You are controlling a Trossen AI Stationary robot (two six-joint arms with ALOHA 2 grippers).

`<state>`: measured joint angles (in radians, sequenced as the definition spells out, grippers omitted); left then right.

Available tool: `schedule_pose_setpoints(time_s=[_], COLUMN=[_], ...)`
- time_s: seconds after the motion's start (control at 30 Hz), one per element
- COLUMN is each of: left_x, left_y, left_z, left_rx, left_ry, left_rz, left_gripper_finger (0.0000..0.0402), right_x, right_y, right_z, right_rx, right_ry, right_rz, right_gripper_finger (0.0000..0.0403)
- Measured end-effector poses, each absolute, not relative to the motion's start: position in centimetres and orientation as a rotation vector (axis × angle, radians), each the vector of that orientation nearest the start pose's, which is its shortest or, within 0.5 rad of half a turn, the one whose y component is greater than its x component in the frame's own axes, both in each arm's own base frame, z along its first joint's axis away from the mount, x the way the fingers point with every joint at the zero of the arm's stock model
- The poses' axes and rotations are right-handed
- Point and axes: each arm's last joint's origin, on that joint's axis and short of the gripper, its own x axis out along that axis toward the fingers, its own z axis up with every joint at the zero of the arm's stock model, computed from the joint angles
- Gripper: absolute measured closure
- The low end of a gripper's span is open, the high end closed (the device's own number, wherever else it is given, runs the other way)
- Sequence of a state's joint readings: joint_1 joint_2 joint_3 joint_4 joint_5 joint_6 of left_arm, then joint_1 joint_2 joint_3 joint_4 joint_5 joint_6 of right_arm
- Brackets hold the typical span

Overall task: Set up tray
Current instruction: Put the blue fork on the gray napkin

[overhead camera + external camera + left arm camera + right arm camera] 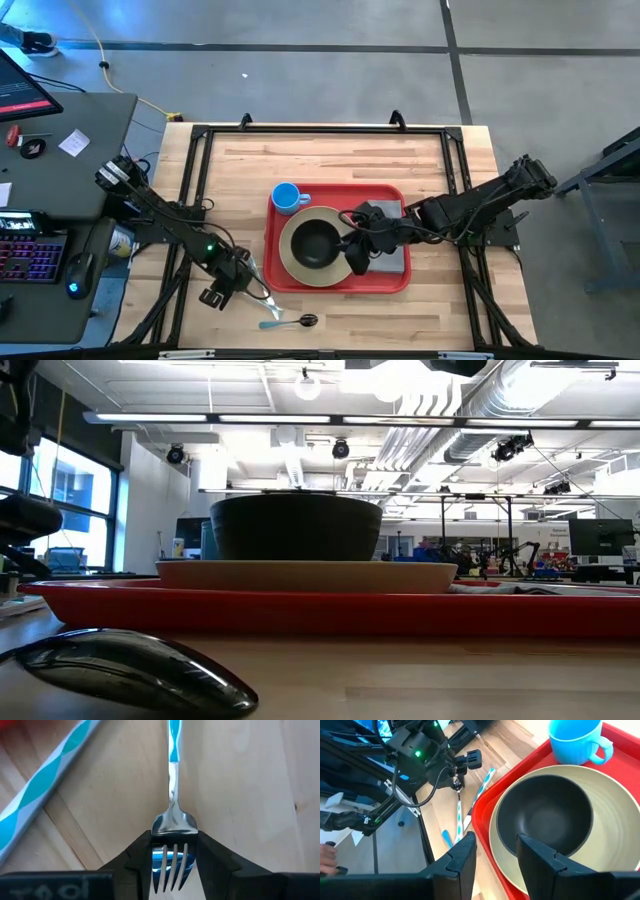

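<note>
We find the tray point(388, 275), a large flat red plastic rectangle with rounded corners and a low raised rim, lying on the wooden table point(330, 160) near its middle. On it sit a blue cup point(287, 197) at a far corner, a round beige plate point(292, 255) and a black bowl point(316, 243) resting on that plate. A grey cloth point(390, 257) lies on the tray's right part.

The left gripper point(173, 862) is down at the table just beside the tray's near left corner. Its jaws stand narrow, against either side of a fork point(172, 827) at the tines. The fork has a blue and white handle. A second blue and white handle point(45, 782) lies near it.

The right gripper point(495, 852) hovers over the bowl's rim, jaws partly apart, holding nothing.
</note>
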<state>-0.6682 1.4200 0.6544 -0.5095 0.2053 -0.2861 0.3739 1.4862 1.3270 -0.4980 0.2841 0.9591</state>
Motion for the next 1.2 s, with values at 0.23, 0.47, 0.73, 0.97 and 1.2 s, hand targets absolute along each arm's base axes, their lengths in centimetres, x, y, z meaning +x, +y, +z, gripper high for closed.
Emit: schedule_pose_setpoints(time_s=[0.23, 0.47, 0.73, 0.97, 1.2], left_x=[17.6, 18.5, 19.1, 20.5, 22.6], left_y=[-14.7, -15.3, -15.5, -15.3, -12.8], left_z=[15.1, 17.3, 21.5, 27.8, 34.6], left_rx=[0.027, 0.025, 0.124, 0.290, 0.401], left_ry=[1.379, 1.375, 1.415, 1.285, 1.075], left_rz=[-0.512, -0.508, -0.439, -0.376, -0.197], left_gripper_finger=[0.0232, 0.0247, 0.0246, 0.0244, 0.0240], right_x=[30.5, 30.5, 30.5, 30.6, 33.5], right_y=[11.1, 11.1, 11.1, 11.3, 10.5], right_z=[32.8, 32.8, 32.9, 32.8, 32.9], right_rx=[0.708, 0.695, 0.699, 0.821, 1.003], right_ry=[0.609, 0.610, 0.610, 0.640, 0.651], right_rz=[-0.208, -0.203, -0.204, -0.180, 0.131], right_gripper_finger=[0.0274, 0.0274, 0.0274, 0.0274, 0.0274])
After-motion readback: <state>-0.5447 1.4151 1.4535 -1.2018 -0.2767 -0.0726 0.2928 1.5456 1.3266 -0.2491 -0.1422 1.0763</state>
